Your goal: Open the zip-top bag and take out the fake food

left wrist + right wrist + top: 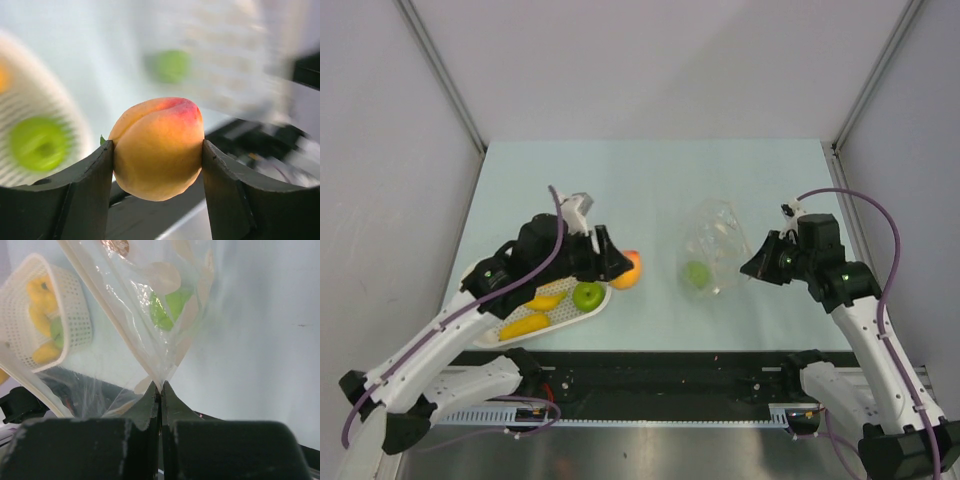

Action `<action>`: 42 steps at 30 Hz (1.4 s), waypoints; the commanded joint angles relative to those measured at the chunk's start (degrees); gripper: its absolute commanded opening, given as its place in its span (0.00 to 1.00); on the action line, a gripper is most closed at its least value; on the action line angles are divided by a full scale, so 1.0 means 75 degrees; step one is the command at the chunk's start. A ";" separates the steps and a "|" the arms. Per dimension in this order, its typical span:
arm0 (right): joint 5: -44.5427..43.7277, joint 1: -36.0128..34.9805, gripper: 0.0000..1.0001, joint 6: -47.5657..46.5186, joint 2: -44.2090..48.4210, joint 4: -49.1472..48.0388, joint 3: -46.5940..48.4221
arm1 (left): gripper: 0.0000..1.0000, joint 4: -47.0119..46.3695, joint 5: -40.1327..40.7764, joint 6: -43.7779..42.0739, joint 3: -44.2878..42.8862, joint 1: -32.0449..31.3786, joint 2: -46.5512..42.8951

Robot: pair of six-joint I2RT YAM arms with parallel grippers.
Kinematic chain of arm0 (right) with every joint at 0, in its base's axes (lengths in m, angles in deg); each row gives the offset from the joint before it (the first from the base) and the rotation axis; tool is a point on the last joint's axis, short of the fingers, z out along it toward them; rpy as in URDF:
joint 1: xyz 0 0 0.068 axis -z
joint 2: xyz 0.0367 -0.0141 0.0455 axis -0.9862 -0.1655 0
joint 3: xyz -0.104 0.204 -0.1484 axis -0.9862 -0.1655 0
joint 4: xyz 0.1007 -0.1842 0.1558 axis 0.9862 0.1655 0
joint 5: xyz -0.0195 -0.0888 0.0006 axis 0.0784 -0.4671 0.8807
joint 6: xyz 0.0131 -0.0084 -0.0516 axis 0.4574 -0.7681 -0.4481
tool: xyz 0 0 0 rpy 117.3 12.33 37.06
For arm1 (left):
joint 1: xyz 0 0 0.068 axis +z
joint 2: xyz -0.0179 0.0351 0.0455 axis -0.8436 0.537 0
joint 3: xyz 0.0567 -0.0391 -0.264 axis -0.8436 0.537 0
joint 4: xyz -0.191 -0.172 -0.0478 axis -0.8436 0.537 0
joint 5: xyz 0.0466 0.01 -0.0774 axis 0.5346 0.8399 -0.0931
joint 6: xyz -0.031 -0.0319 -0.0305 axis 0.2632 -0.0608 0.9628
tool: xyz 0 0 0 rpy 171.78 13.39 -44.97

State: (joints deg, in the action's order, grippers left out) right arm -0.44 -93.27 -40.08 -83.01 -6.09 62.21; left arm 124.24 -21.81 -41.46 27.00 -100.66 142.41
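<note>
My left gripper (157, 150) is shut on an orange peach (159, 147), held just right of the white basket (582, 314); it also shows in the top view (629, 268). The clear zip-top bag (716, 248) stands at centre right with a green apple (696, 273) inside. My right gripper (160, 386) is shut on the bag's edge (165, 372), and the apple (167, 307) shows through the plastic. In the top view my right gripper (752, 265) is at the bag's right side.
The basket holds a green apple (587, 294) and two yellow bananas (524, 325); it shows at the left of the right wrist view (75, 315). Grey walls enclose the table (650, 180) on three sides.
</note>
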 commanded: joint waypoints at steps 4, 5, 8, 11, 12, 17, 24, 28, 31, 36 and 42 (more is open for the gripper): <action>0.0105 0.0031 0.00 0.0196 0.0520 0.0318 -0.0014 | 0.00 0.2813 0.4677 0.0129 0.0652 0.0348 -0.0794; 0.0105 0.0019 0.00 0.0196 0.0544 0.0342 -0.0014 | 0.00 0.2906 0.4980 0.0116 0.0769 0.0407 -0.0700; 0.0105 0.0007 0.00 0.0254 0.0684 0.0436 -0.0014 | 0.00 0.3539 0.5567 0.0736 0.0724 0.0700 -0.0185; 0.0140 0.0019 0.00 0.0266 0.0778 0.0506 -0.0003 | 0.01 0.4102 0.5710 0.1778 0.0583 0.1179 0.0319; 0.0164 0.0019 0.00 0.0266 0.0802 0.0564 -0.0003 | 0.02 0.3801 0.5280 0.1803 0.0641 0.1343 0.0425; 0.0222 0.0019 0.00 0.0290 0.0954 0.0658 0.0021 | 0.06 0.2733 0.4105 0.1476 0.1168 0.2375 0.0858; 0.0293 0.0019 0.00 0.0266 0.1025 0.0693 -0.0002 | 0.25 0.2028 0.3507 0.0983 0.1239 0.3008 0.1936; 0.0340 0.0019 0.00 0.0149 0.0954 0.0670 0.0021 | 0.70 0.1935 0.3109 0.1076 0.1075 0.3044 0.2078; 0.0468 0.0019 0.00 0.0009 0.0779 0.0600 0.0021 | 0.78 0.1923 0.2909 0.1357 0.1040 0.3044 0.1891; 0.0726 0.0019 0.00 -0.0249 0.0451 0.0459 -0.0026 | 0.85 0.2051 0.2346 0.1861 0.0935 0.3033 0.1691; 0.1206 0.0019 0.00 -0.0437 -0.0205 0.0131 0.0243 | 0.83 0.1808 0.1648 0.1572 0.0302 0.2998 0.1680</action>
State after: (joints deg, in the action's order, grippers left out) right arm 5.11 -93.25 -41.48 -82.33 -2.04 62.12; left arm 140.80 -3.14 -29.08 33.89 -78.12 156.49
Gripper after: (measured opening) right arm 0.010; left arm 0.852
